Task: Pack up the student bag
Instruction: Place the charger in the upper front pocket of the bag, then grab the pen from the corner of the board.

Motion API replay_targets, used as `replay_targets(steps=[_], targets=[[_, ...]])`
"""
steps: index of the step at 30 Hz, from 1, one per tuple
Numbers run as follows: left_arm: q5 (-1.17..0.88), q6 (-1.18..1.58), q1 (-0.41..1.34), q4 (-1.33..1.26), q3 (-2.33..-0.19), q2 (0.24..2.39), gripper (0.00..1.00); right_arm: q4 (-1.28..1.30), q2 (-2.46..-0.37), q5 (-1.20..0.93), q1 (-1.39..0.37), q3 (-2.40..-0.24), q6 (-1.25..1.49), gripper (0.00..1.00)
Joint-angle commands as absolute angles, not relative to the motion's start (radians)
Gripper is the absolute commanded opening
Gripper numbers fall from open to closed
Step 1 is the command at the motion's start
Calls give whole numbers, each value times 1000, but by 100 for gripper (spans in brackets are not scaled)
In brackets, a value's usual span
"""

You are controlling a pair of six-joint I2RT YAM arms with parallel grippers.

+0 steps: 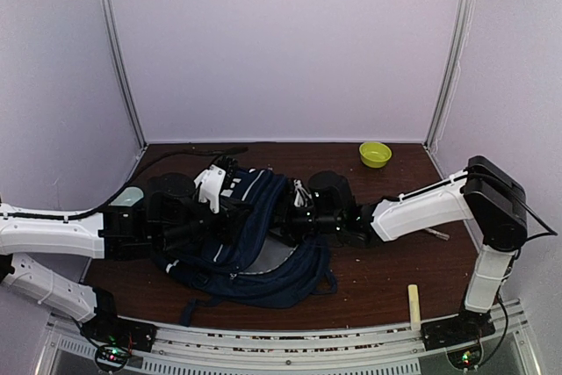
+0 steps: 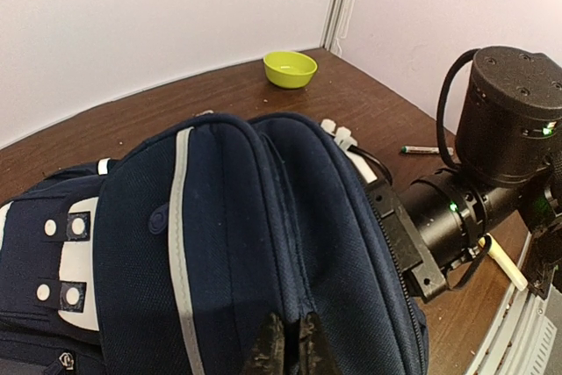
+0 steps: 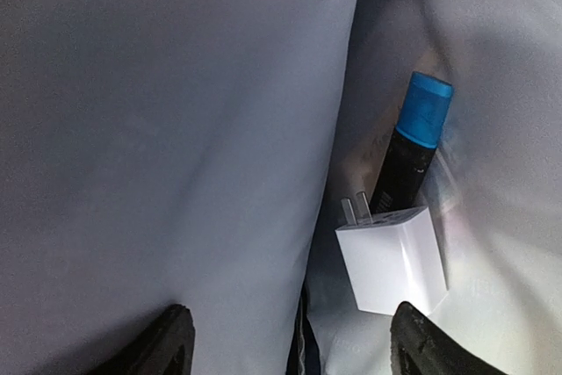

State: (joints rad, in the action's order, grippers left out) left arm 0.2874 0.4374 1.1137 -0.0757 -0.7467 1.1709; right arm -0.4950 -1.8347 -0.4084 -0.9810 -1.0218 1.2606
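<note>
The student bag [image 1: 255, 248], navy with a white stripe and a white dotted patch, lies in the middle of the table with its mouth to the right. In the left wrist view my left gripper [image 2: 285, 322] is shut on a ridge of the student bag's [image 2: 219, 234] fabric beside the zip, holding it up. My right gripper [image 3: 290, 313] is inside the bag, jaws wide apart, gripping nothing. A white plug charger [image 3: 391, 261] lies loose on the pale grey lining [image 3: 158, 129], close to the right finger [image 3: 413, 335]. Behind it stands a black marker with a blue cap [image 3: 411, 151].
A lime-green bowl [image 1: 375, 154] sits at the back right. A thin pen [image 1: 436, 234] lies beside the right arm, and a cream stick [image 1: 413, 305] near the front right edge. A black cable [image 1: 202, 154] runs along the back left. The right arm's black wrist [image 2: 492, 173] fills the bag's opening.
</note>
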Motion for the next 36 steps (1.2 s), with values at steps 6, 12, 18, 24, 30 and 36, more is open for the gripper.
replay_targets(steps=[6,12,18,24,30,36], targets=[[265,446,1120,-166,-753,1152,0,-569,-1787,-431,-986,-1004,1228,79],[271,449,1120,-164,-747,1151,0,-445,-1682,-369,-984,-979,1120,80],[275,447,1120,-163,-748,1157,0,-289,-1530,-238,-985,-925,945,81],[275,448,1120,-170,-749,1165,0,-34,-1415,-124,-982,-933,844,89],[274,450,1120,-173,-748,1172,0,140,-1331,-22,-964,-923,809,100],[277,449,1120,-174,-749,1179,0,355,-1246,81,-965,-928,777,100]])
